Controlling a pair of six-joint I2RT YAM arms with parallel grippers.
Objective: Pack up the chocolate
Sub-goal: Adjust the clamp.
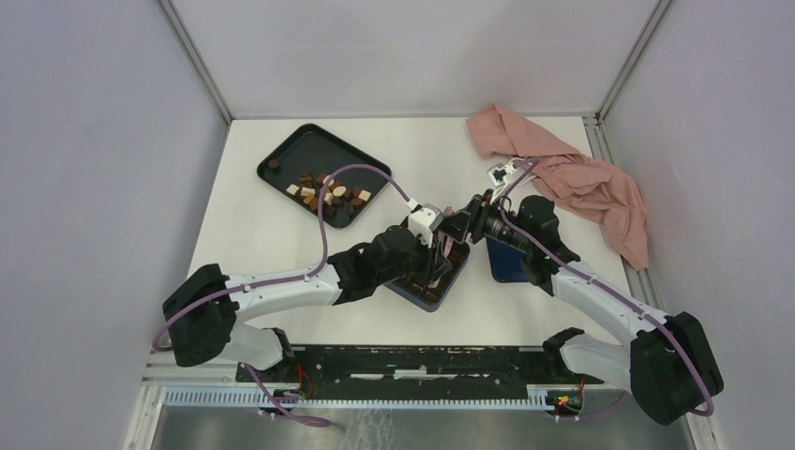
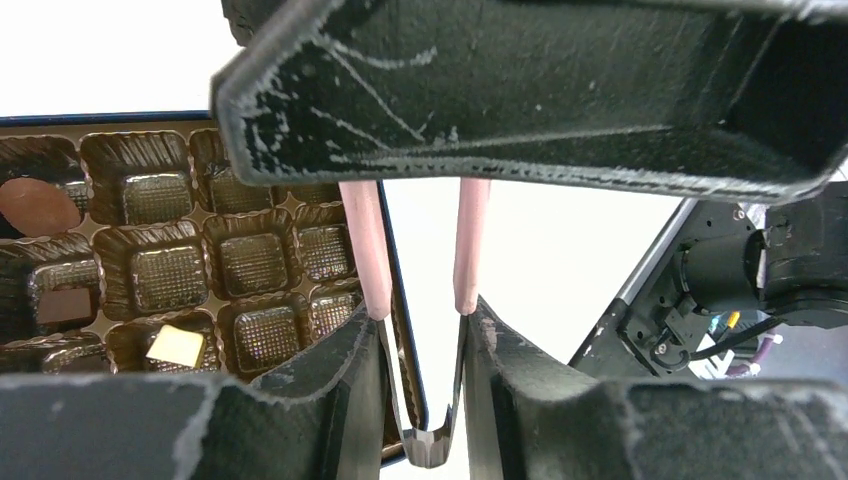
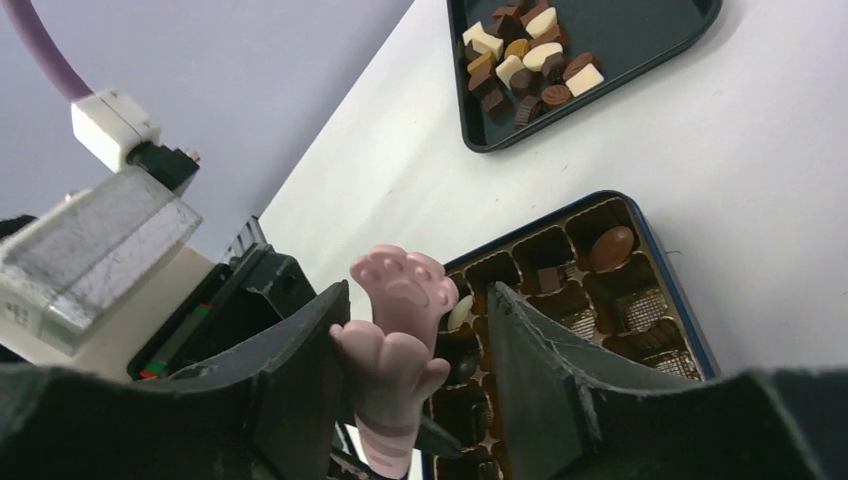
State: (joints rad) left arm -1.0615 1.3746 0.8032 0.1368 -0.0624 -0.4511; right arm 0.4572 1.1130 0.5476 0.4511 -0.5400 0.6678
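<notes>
Where the two arms meet over the white table (image 1: 422, 150), the left gripper (image 2: 422, 310) is clamped on a pair of tongs (image 2: 368, 245). Its rough black printed fingers press the two thin metal blades toward each other. The blades join in a folded steel hinge at the bottom of the left wrist view and carry smooth pink sleeves further up.

The tongs end in two soft-looking pink cat's paws (image 3: 405, 285) (toe pads moulded in, stripes on one stem). Those paws sit between the fingers of the right gripper (image 3: 418, 290), whose jaws stand apart with a visible gap on one side of the paws. Whether the other finger touches them I cannot tell.

Most of the chocolate (image 3: 525, 50) lies heaped in one corner of a glossy black tray (image 3: 640, 30) with rounded corners: dark, milk-brown and cream pieces, square and oval. A few pieces sit in the dark blue box (image 2: 250, 265) just under the grippers, whose shiny gold-brown liner is pressed into ribbed square cups. They include a brown oval (image 3: 610, 245), a cream square (image 2: 178, 345) and a dark square (image 2: 65, 305).

A crumpled pink cloth (image 1: 562, 178) lies at the far right of the table.
</notes>
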